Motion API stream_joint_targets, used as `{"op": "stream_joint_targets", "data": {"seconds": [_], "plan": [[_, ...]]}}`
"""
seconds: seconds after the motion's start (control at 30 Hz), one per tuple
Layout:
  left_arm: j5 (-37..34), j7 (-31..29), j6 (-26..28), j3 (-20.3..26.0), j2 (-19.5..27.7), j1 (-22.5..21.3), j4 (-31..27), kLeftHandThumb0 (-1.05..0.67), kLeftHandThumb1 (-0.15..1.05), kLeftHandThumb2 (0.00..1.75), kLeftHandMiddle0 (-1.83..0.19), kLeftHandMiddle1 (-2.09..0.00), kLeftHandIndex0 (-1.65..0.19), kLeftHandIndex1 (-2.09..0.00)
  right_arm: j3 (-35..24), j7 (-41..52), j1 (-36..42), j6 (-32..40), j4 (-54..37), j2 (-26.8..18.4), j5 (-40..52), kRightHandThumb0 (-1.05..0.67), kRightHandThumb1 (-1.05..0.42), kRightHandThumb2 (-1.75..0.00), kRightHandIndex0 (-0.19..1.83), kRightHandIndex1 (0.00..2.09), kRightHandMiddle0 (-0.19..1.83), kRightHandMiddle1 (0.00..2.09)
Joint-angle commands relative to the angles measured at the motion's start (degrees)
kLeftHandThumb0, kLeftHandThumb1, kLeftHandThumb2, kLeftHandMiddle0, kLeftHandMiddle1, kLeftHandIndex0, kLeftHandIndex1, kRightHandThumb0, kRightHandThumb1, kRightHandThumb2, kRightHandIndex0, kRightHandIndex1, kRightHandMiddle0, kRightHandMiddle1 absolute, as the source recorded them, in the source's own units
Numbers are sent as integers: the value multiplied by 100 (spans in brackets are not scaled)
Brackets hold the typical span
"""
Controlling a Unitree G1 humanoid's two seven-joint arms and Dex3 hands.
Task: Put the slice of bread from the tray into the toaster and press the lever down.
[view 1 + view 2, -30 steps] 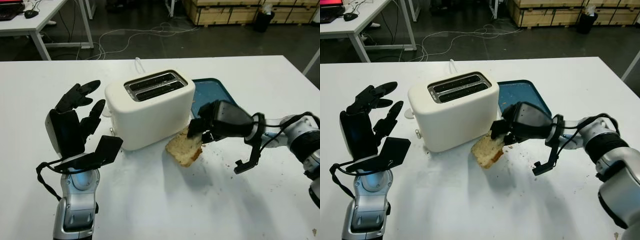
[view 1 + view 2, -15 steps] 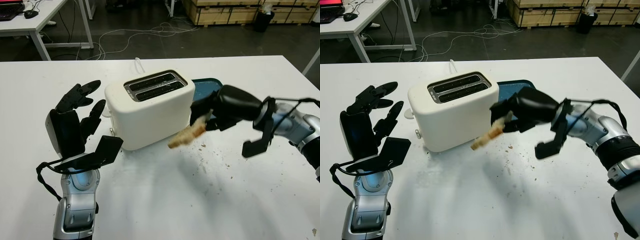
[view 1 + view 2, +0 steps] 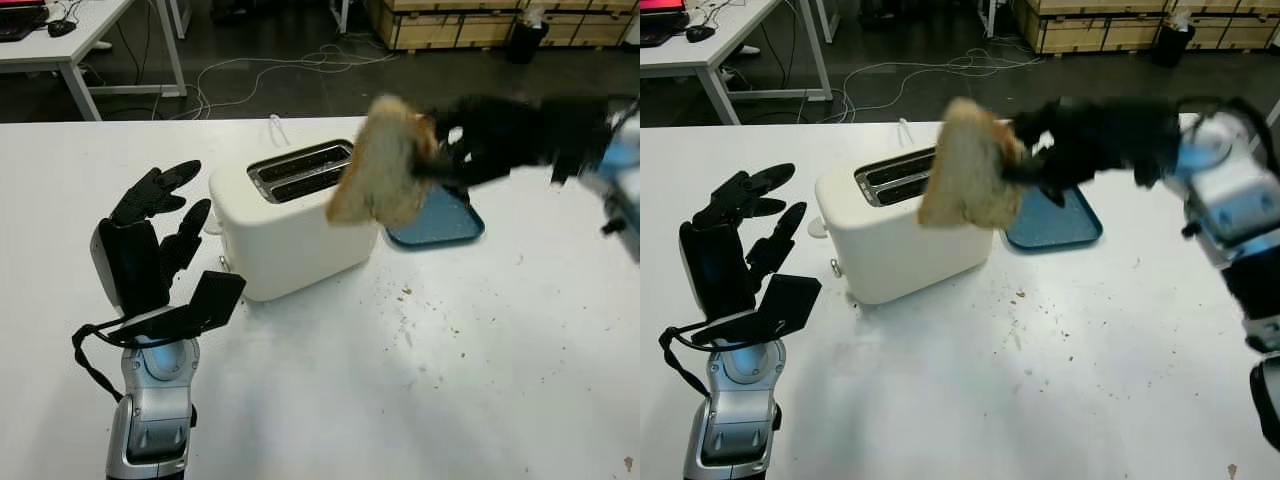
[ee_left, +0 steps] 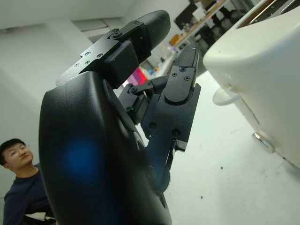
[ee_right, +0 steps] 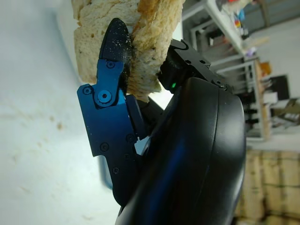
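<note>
bread slice (image 3: 385,165) blurred, tray (image 3: 440,222) partly hidden (far end)

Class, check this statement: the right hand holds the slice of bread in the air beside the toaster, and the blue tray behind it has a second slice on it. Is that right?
Not quite. The right hand does hold the slice of bread in the air beside the toaster, but the blue tray behind it has no second slice on it, as the right eye view shows.
</note>
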Motion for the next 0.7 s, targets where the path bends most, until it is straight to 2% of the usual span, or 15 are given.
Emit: {"op": "stream_joint_targets", "data": {"seconds": [0.0, 0.07, 0.17, 0.27, 0.43, 0.57, 0.67], "plan": [[-35, -41, -36, -8, 7, -38, -44, -13, 84, 0, -70, -98, -88, -30, -341, -175, -735, 711, -151, 362, 100, -28, -92, -57, 108, 175, 84, 175], [-37, -44, -34, -8, 4, -38, -39, -13, 84, 0, -69, -98, -88, -30, -361, -192, -991, 968, 110, 661, -160, -25, -92, -59, 109, 175, 82, 175], [-44, -40, -75, -2, 19, -42, -6, -13, 84, 0, -70, -99, -88, -30, -318, -44, -1372, 961, 761, 1051, -507, -27, -92, -59, 110, 175, 77, 175], [-23, -31, -84, -3, 22, -34, 0, -14, 84, 0, -69, -99, -88, -30, -250, 276, -1751, 446, 1703, 1443, -924, -31, -92, -55, 113, 175, 79, 175], [23, -7, -100, -15, 22, -22, 15, -15, 84, 0, -70, -99, -89, -30, -242, 291, -2142, -541, 3018, 2080, -1766, -47, -92, -41, 118, 175, 94, 175], [43, -12, -66, -40, -4, -17, -13, -13, 84, 0, -70, -99, -88, -30, -243, 241, -2208, -1293, 3763, 2447, -2271, -50, -92, -40, 116, 175, 95, 175], [73, 21, -73, -35, 3, -26, 4, -14, 84, 0, -71, -99, -89, -30, -194, 278, -2215, -2046, 4296, 2613, -2656, -49, -92, -46, 118, 175, 97, 175]]}}
